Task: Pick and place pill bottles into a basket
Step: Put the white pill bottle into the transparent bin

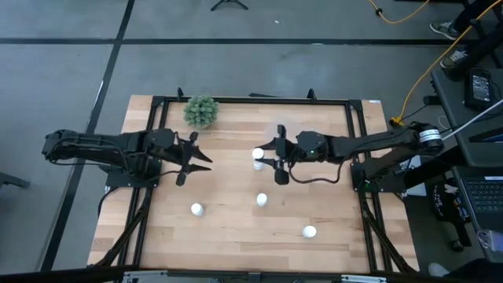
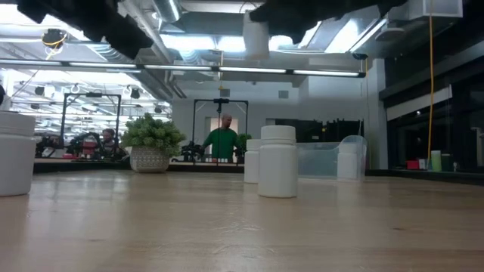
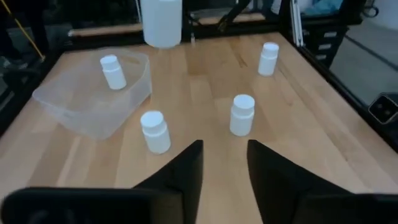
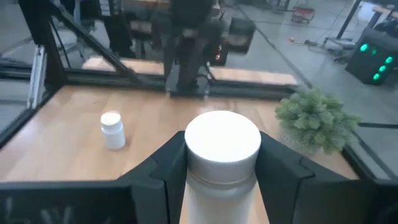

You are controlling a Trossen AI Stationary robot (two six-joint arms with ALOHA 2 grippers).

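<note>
Right gripper clamps a pill bottle above the table — left gripper hangs open, empty

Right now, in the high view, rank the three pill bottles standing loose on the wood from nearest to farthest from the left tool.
1. Left bottle, closest to the open left tool, on its own side.
2. Middle bottle, further over, about halfway across.
3. Right bottle, farthest, over on the right side.

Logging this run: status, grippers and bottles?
Right gripper shut on a pill bottle, airborne. Left gripper open, empty. One bottle in basket. Path clear.
</note>
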